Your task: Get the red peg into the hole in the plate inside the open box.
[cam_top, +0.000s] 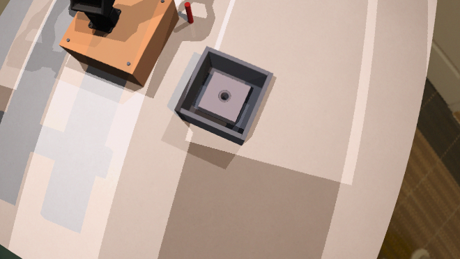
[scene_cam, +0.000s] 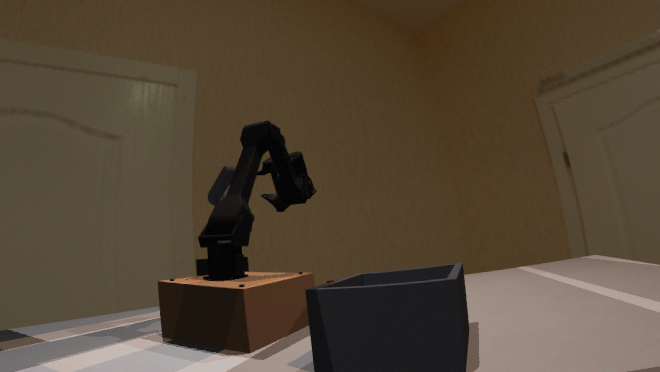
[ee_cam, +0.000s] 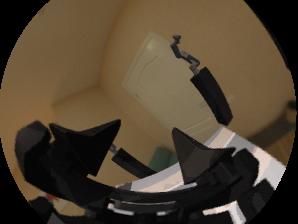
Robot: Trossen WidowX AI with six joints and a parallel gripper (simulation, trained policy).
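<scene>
The red peg (cam_top: pixel 189 13) stands upright, leaning slightly in the picture, on the table beside the orange base; only its red tip (scene_cam: pixel 330 282) shows behind the box in the exterior view. The dark grey open box (cam_top: pixel 212 123) (scene_cam: pixel 390 325) stands on the table. The pale plate (cam_top: pixel 216 87) lies at its bottom, and the round hole (cam_top: pixel 224 96) in it is empty. My gripper (scene_cam: pixel 260 184) (ee_cam: pixel 147 126) is open with nothing between its fingers. It is raised high above the table, turned back toward the arm, well away from peg and box. It is out of the top view.
The orange base block (cam_top: pixel 111 52) (scene_cam: pixel 205 315) carries the black arm (scene_cam: pixel 227 225) and stands close to the peg and near the box. The box's four walls rise around the plate. The table's curved edge (cam_top: pixel 405 167) runs down the right side in the top view.
</scene>
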